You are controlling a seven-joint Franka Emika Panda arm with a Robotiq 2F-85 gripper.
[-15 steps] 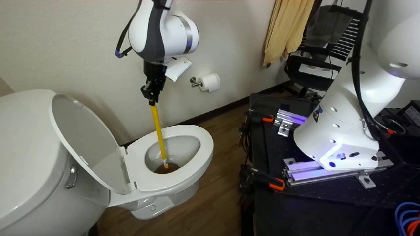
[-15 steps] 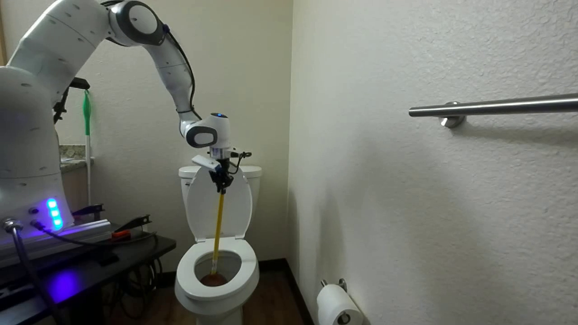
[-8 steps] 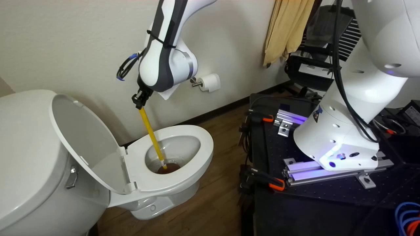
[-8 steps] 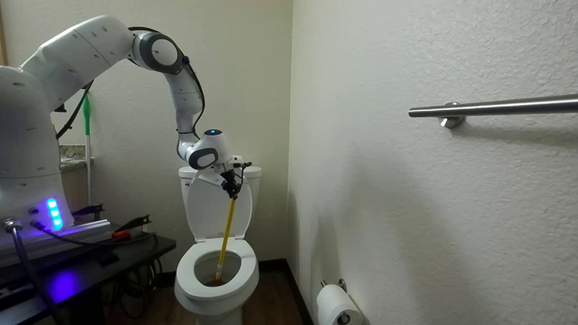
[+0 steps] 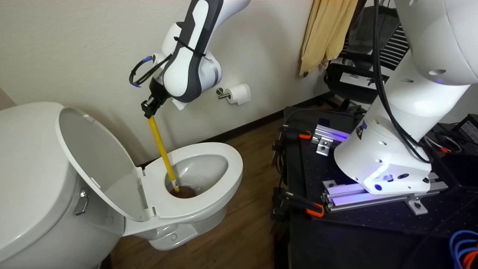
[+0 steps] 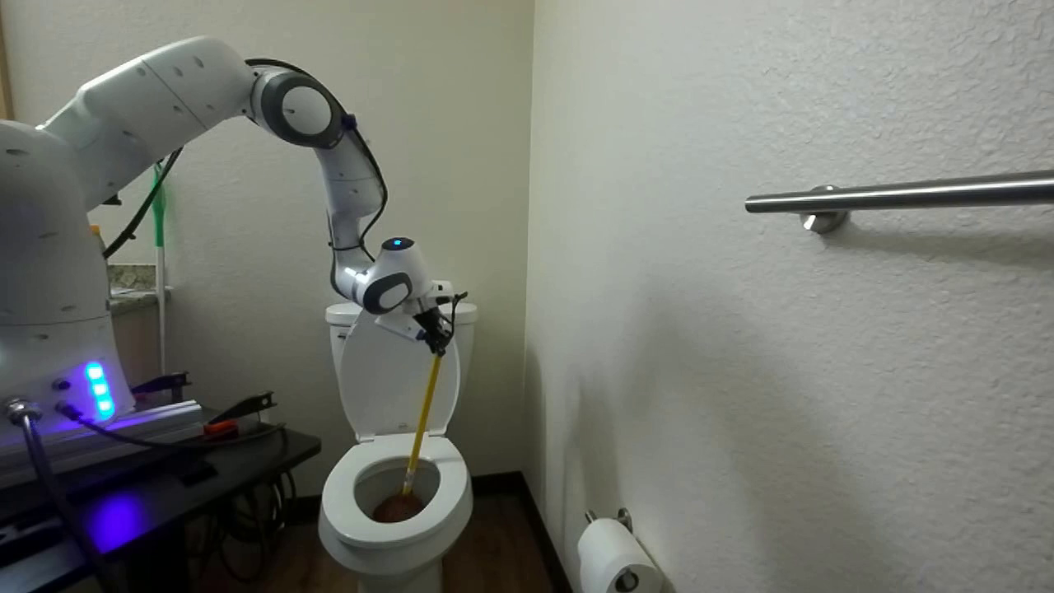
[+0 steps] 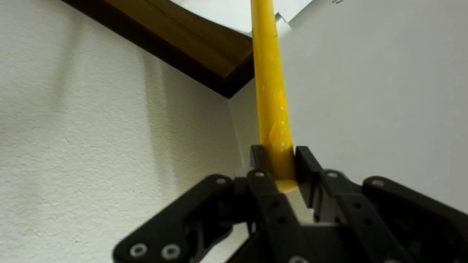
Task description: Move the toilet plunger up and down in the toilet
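Observation:
The toilet plunger has a yellow stick handle (image 5: 160, 147) (image 6: 424, 412) (image 7: 272, 91) and a reddish-brown cup (image 5: 185, 192) (image 6: 398, 507). The cup sits low inside the bowl of the white toilet (image 5: 227, 183) (image 6: 336, 502). The handle leans, its top toward the tank and the side wall. My gripper (image 5: 149, 112) (image 6: 438, 346) is shut on the top end of the handle, above the bowl. In the wrist view both fingers (image 7: 279, 160) flank the handle's end. The cup is out of the wrist view. The cup's underside is hidden in the bowl.
The raised lid (image 5: 101, 164) (image 6: 399, 379) and tank (image 5: 30, 164) stand behind the bowl, close to my gripper. A wall with a toilet paper roll (image 5: 239, 94) (image 6: 617, 558) runs alongside. A steel bar (image 6: 897, 196) juts from the wall. A black table (image 5: 310, 239) carries my base.
My gripper has moved toward the tank and side wall, tilting the handle over. The cup dipped slightly, then rose over the last half second and shifted toward the tank. The grip has held.

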